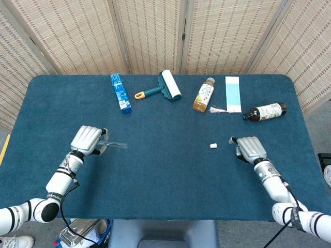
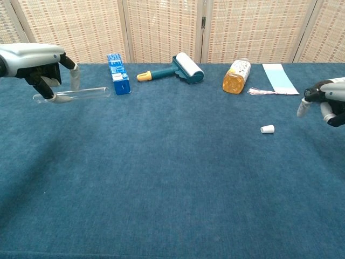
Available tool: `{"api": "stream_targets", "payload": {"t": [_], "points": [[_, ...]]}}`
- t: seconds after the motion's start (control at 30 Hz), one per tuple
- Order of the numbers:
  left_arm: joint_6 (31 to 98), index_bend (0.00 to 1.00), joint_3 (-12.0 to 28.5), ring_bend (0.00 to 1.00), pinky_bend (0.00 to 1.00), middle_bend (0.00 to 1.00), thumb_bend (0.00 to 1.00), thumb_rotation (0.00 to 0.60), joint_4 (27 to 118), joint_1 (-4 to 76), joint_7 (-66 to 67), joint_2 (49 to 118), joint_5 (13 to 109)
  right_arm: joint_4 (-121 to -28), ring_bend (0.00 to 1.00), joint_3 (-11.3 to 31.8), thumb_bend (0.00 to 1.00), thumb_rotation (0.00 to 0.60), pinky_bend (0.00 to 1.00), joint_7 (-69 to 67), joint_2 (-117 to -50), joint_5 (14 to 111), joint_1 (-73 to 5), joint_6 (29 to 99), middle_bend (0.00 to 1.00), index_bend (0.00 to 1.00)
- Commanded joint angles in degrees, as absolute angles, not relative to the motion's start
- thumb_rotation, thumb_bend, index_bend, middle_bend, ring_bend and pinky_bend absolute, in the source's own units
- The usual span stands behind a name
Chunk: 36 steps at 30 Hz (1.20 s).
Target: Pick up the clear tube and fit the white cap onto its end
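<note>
I am finding no text that I can actually read in either view. The blue box [image 2: 117,73], the amber bottle [image 1: 204,95] and the dark bottle [image 1: 266,111] lying on the bench [image 1: 165,181] are all carrying printed labels, but the print is showing too small and blurred for me to be making out any word, brand or number.

cap [image 1: 212,145] between tube [image 1: 117,144], right hand [image 1: 250,148]

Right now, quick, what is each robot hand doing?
Left hand: holding the clear tube.
Right hand: holding nothing, fingers apart, beside the white cap.
</note>
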State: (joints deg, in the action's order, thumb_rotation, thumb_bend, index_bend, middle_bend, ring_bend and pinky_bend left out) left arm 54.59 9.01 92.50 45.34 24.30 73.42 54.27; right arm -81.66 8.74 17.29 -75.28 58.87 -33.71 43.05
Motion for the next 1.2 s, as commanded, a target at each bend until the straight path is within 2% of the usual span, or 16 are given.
{"api": "stream_targets", "payload": {"t": [0.03, 0.57, 1.2], "points": [[54.6, 0.61, 8.9, 1.0, 1.0, 1.0, 0.39, 0.6, 92.9, 45.4, 24.5, 73.3, 54.2, -79.2, 1.0, 8.4, 1.0, 0.6, 1.0, 17.3, -77.4, 57.5, -35.2, 41.4, 1.0, 0.29], [54.4, 0.61, 8.4, 1.0, 1.0, 1.0, 0.39, 0.6, 93.0, 45.7, 25.1, 73.7, 53.4, -72.8, 1.0, 7.6, 1.0, 0.6, 1.0, 14.5, -84.1, 58.2, -39.4, 38.6, 1.0, 0.29], [54.2, 0.61, 7.7, 1.0, 1.0, 1.0, 0.39, 0.6, 92.1, 45.5, 24.5, 74.0, 53.6, -81.5, 1.0, 6.8, 1.0, 0.6, 1.0, 16.8, -80.8, 62.0, -39.9, 44.9, 1.0, 0.29]]}}
